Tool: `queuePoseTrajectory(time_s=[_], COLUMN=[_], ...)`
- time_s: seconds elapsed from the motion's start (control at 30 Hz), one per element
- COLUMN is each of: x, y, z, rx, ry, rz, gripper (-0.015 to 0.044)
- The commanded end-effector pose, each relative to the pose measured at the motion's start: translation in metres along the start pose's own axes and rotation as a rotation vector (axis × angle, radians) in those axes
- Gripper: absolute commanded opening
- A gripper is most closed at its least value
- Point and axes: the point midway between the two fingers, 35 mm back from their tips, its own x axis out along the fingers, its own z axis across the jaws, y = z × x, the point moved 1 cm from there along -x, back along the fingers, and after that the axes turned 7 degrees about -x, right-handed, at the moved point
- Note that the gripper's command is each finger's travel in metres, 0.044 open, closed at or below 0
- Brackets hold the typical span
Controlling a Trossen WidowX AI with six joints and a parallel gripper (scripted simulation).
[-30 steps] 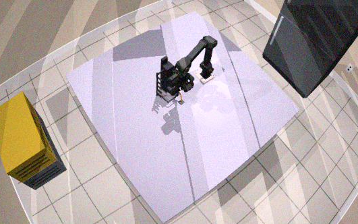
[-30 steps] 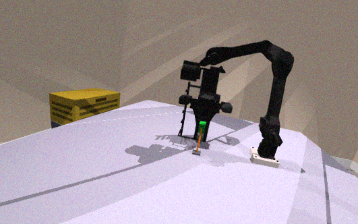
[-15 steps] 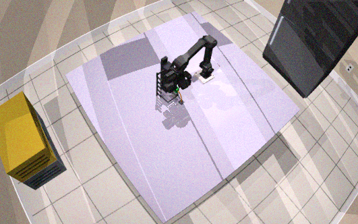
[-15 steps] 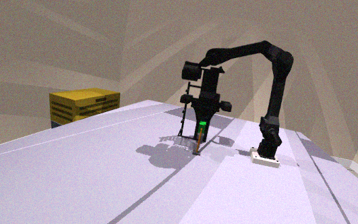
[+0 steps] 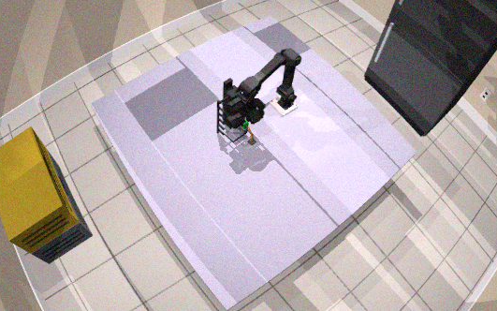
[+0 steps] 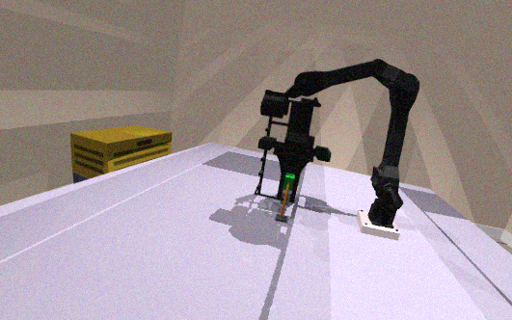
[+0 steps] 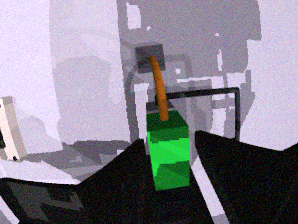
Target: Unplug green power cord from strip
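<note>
The lilac table [image 6: 116, 251] carries every item below; positions are given relative to the power strip [image 6: 303, 120], a black bar standing upright near the table's middle.

1. Arm [image 6: 395, 120]: its base sits beside the strip, and it arches over and comes down along the strip's face.
2. Gripper [image 7: 169, 145]: it is at the strip's lower end. The claw is partly spread and pinches nothing. In the wrist view one finger [image 7: 226, 163] stands on each side of the plug.
3. Green plug [image 7: 169, 152]: it appears seated low on the strip's face, between the fingers.
4. Orange cord [image 7: 158, 90]: it runs from the plug down to a small grey block [image 7: 149, 56] on the table, just in front of the strip's foot.

Procedure, as judged: centre the fingers on the plug's side faces, clear of the cord. Close firmly. Pull straight away from the strip's face, since a skewed pull may tip the upright strip. Then spread the claw and withdraw.
</note>
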Motion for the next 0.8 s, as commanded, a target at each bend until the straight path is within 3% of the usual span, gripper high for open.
queuePoseTrajectory(time_s=[0.0,0.1,0.23,0.5,0.77], x=[0.0056,0.0056,0.0028,0.0028,0.0028], y=[0.0005,0.0005,0.0000,0.0000,-0.0085], z=[0.0011,0.0011,0.0005,0.0005,-0.0016], rx=[-0.004,-0.004,0.000,0.000,0.000], ry=[-0.005,-0.005,-0.002,-0.002,-0.002], rz=[0.002,0.002,0.000,0.000,-0.001], gripper=[0.0160,0.0160,0.0055,0.0002,0.0000])
